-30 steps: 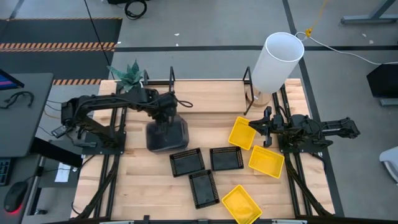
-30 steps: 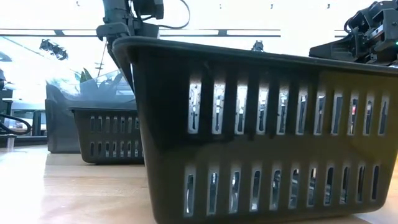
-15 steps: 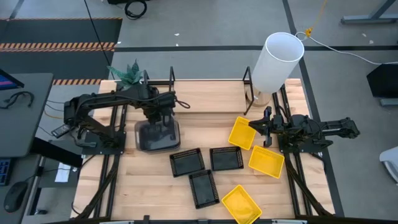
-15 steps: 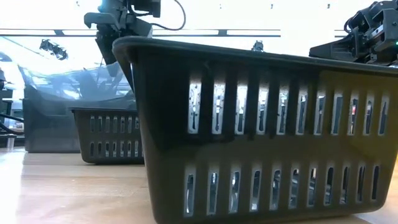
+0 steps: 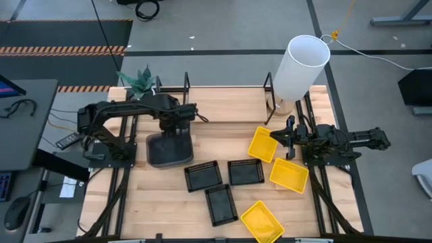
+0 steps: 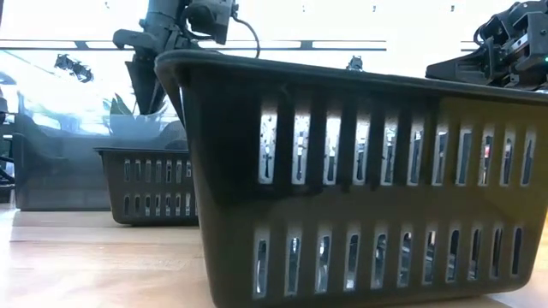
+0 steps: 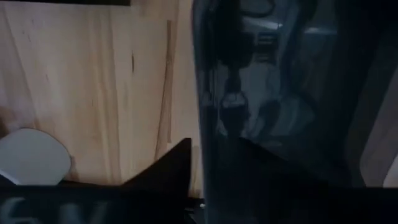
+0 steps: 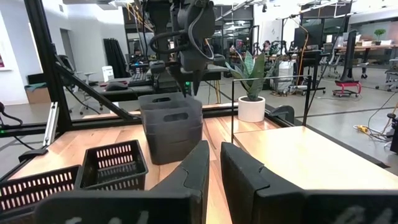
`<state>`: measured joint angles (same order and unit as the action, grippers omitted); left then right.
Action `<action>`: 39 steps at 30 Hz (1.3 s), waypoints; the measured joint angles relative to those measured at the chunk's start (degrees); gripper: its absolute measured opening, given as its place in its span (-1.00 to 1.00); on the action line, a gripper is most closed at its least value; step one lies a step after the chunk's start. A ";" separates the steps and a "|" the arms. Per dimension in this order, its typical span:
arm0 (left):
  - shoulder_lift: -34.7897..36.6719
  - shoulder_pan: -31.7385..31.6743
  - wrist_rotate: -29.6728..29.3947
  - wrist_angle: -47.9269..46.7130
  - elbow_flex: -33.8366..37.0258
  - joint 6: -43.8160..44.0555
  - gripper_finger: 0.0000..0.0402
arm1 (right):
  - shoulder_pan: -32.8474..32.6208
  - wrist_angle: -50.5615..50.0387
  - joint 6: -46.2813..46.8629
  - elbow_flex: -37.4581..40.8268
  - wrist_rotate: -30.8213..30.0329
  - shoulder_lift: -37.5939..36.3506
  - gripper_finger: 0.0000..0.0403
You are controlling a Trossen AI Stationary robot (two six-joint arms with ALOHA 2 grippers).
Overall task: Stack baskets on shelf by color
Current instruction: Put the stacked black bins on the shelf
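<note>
Grey baskets point(image 5: 167, 148) sit as a nested stack on the left part of the bench point(image 5: 155, 216), and the left tool point(image 5: 177, 123) is down at the stack's far rim, its fingers opening at that rim. From the right wrist view the stack point(image 8: 171, 126) stands upright on the wood with the left arm hanging straight above it. From the left wrist camera, one dark finger point(image 7: 163, 170) lies outside the translucent grey wall point(image 7: 273, 93) and the wood shows beside it.

Toward the middle, three black mesh baskets lie on the bench: one point(image 5: 203, 176) just right of the grey stack, one point(image 5: 246, 171) beside it, and one point(image 5: 221, 203) nearer the front edge. In the low view a black basket point(image 6: 360, 180) fills most of the frame, with another point(image 6: 147, 186) farther back.

Further right, three yellow baskets lie apart: one point(image 5: 262, 144) tilted near the right tool, one point(image 5: 289, 174) beside the right arm, one point(image 5: 262, 221) at the front edge.

The right tool point(image 5: 284, 137) hangs over the bench's right side just beside the first yellow basket, fingers narrowly apart and holding nothing. A white cylinder point(image 5: 300, 66) stands at the back right, and a potted plant point(image 5: 138, 79) at the back left.
</note>
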<state>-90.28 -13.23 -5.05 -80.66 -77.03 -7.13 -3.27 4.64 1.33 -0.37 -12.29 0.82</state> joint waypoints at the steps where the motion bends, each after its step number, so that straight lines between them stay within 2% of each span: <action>1: 0.60 0.06 -0.01 -0.08 0.00 -0.43 -0.20 | 0.02 -0.01 0.01 -0.01 0.00 0.00 -0.77; 4: 3.25 1.48 -0.09 -1.04 0.00 -1.92 -0.06 | 0.00 0.00 0.01 -0.01 0.00 0.00 -0.77; 7: 6.03 5.21 -0.14 -2.93 0.00 -4.35 -0.03 | 0.00 0.00 0.01 -0.01 0.00 0.00 -0.77; 11: 9.99 13.33 -1.36 -5.69 1.80 -8.89 -0.11 | 0.00 0.00 0.01 -0.01 0.00 0.00 -0.77; 16: 13.06 24.17 -1.43 -5.05 7.68 -17.38 -0.21 | 0.00 0.00 0.01 0.00 0.00 0.00 -0.77; 22: 13.18 33.88 -10.38 -4.98 12.61 -17.15 -0.14 | 0.00 0.00 0.01 -0.01 0.00 0.00 -0.77; 31: 13.20 38.76 -11.26 -7.16 18.71 -19.07 0.11 | 0.01 -0.02 0.01 0.00 -0.02 0.00 -0.77; 34: 13.20 39.65 -11.82 -5.78 21.84 -21.99 0.10 | 0.01 -0.02 0.00 0.00 -0.02 0.00 -0.77; 39: 13.18 41.19 -14.25 2.51 27.16 -25.92 0.00 | 0.01 -0.02 -0.01 -0.01 -0.02 0.00 -0.77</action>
<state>-77.10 27.96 -19.31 -78.15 -49.88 -33.05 -3.26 4.62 1.33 -0.38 -12.32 0.82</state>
